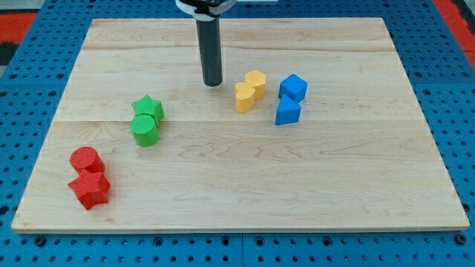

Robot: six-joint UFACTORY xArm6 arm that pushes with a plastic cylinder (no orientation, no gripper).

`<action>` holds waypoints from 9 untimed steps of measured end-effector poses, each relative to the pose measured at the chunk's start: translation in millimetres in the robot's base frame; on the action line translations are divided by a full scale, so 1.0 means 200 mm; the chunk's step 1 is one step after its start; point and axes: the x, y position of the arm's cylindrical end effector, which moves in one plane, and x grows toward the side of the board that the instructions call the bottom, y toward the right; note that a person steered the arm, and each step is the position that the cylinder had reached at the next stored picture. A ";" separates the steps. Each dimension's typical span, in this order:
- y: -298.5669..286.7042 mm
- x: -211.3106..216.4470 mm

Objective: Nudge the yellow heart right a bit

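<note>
Two yellow blocks touch each other right of the board's middle, near the top. The lower-left one (244, 97) has a notched top and looks like the heart. The upper-right one (256, 81) looks like a pentagon. My tip (213, 83) rests on the board to the left of the yellow pair, a short gap away from it and about level with the upper yellow block. It touches no block.
A blue cube (294, 87) and a blue wedge-like block (287, 111) sit just right of the yellow pair. A green star (148, 107) and green cylinder (146, 130) sit at the left. A red cylinder (84, 159) and red star (90, 190) sit at bottom left.
</note>
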 end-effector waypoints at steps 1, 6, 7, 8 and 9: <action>0.07 -0.02; 0.09 0.07; 0.15 0.07; 0.15 0.09; 0.15 0.17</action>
